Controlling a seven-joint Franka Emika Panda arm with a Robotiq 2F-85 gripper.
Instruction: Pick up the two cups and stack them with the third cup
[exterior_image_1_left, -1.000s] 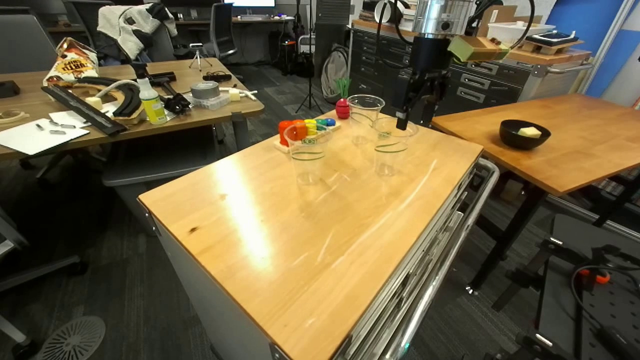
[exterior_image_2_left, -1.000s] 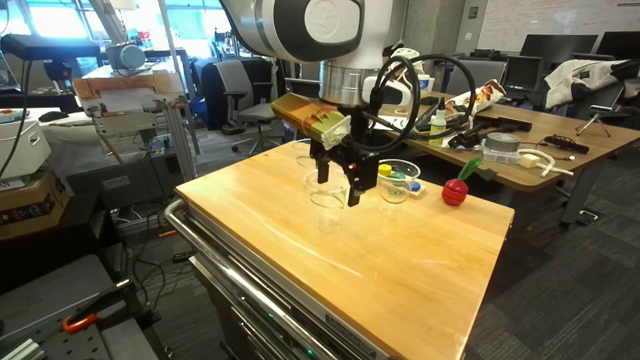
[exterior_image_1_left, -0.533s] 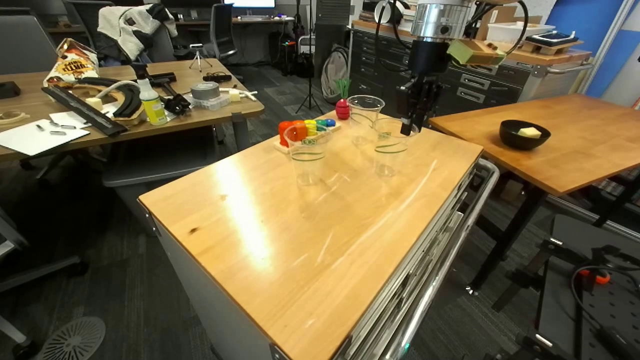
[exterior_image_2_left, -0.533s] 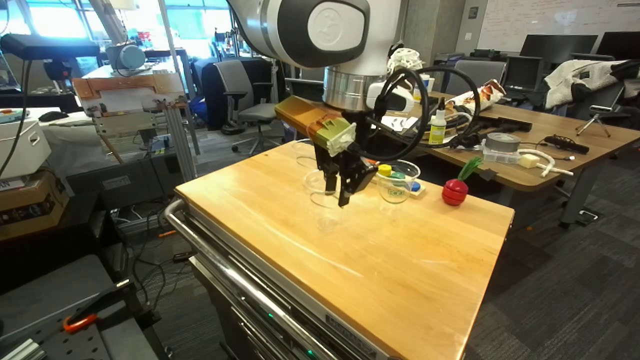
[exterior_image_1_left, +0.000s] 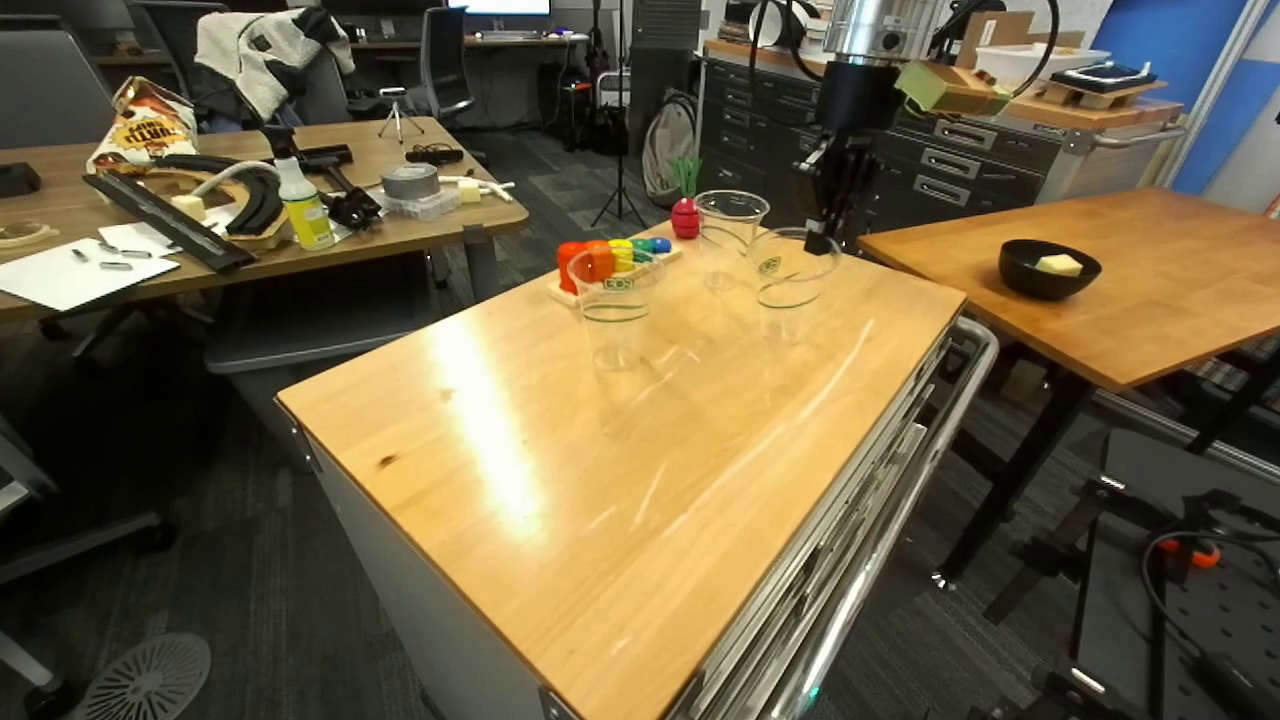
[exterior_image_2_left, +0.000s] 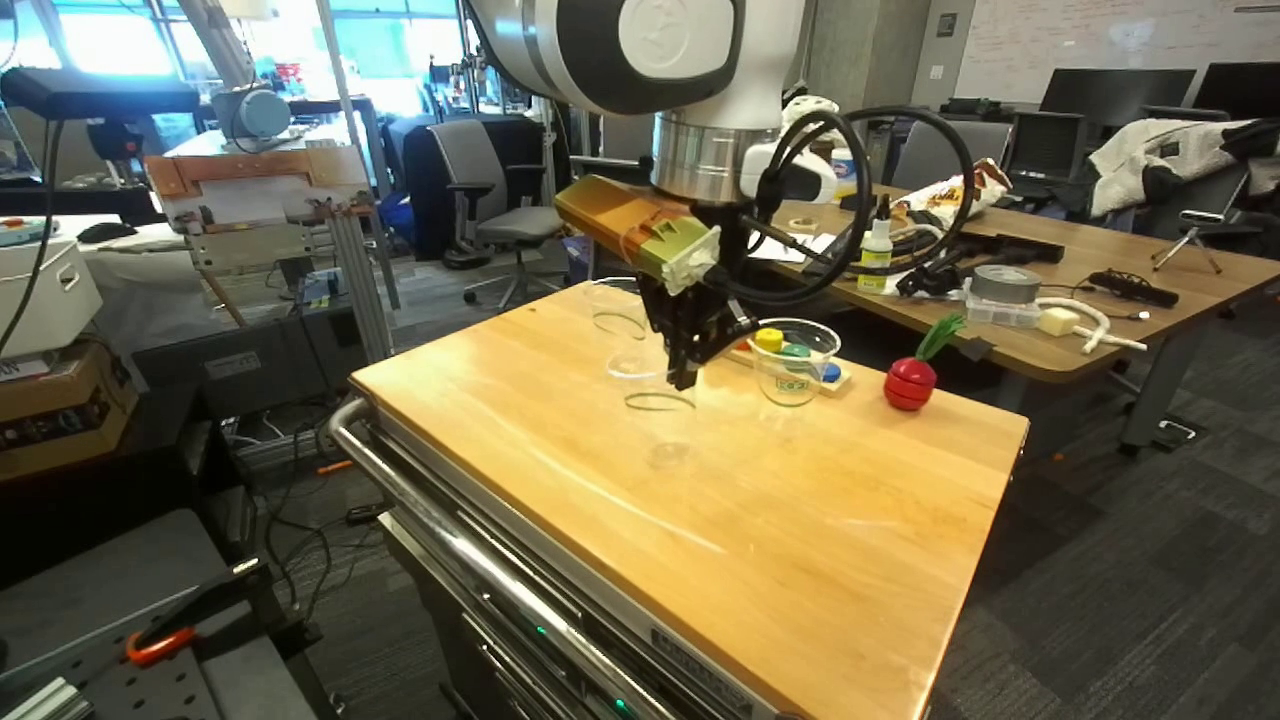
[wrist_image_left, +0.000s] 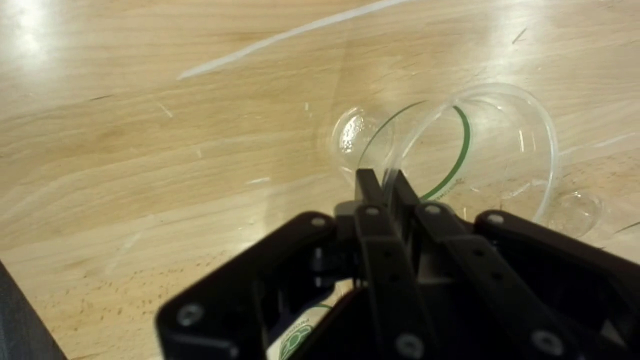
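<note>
With claw closed on the clear cup by its rim, at or just above the surface (cannot tell which), lift straight up, pinch lightly to avoid buckling, then centre over a standing cup before lowering.

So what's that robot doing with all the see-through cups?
The robot hand is pinching one clear cup by its rim; whether that cup's bottom is off the wooden top is hard to tell. A second cup and a third cup stand apart from each other. Nothing is stacked yet.
</note>
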